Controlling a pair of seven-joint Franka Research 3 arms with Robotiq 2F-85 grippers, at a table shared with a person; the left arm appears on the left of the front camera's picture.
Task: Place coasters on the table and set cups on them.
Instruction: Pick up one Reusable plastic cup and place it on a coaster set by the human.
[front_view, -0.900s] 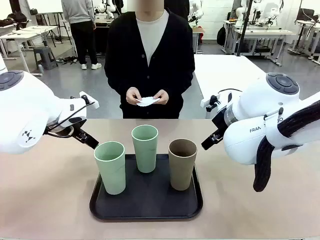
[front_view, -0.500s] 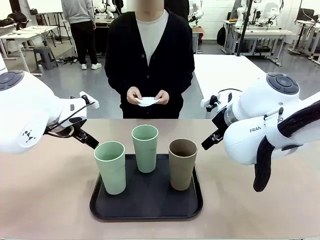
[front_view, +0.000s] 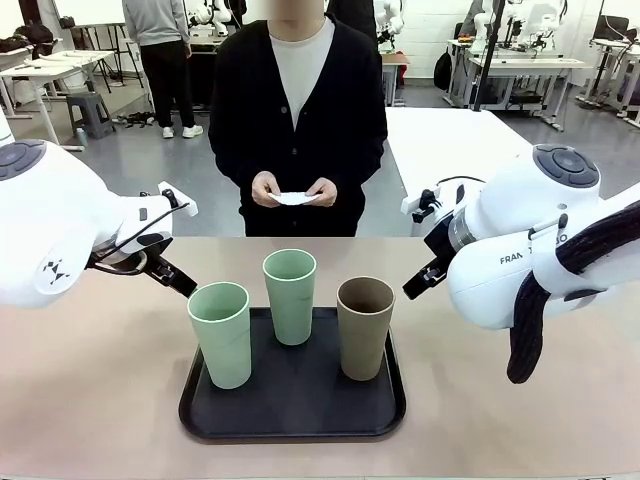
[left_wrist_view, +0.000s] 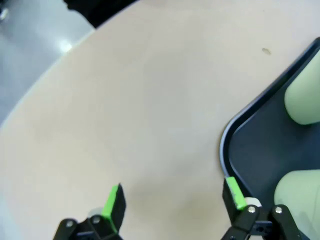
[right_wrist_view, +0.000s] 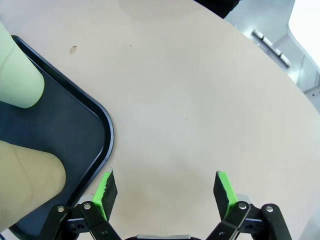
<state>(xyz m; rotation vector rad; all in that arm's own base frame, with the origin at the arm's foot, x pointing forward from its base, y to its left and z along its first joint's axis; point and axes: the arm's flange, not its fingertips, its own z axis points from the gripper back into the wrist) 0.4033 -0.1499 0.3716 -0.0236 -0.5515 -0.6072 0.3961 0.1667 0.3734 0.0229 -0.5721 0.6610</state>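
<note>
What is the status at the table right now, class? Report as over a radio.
Left tool, right tool open, empty, above table. Three cups upright on black tray. Coasters in person's hands, none laid. Nothing blocking.

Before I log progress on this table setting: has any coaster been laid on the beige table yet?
No, the coasters are in the person's hands at the far side, not lying on the table.

Two pale mint green, tall tapered matte tumblers and one taupe brown tumbler, three altogether. One black rectangular tray. One wide beige-tan matte bench. One person holds thin white scalloped coasters, their number impossible to tell. Two white robot arms.
</note>
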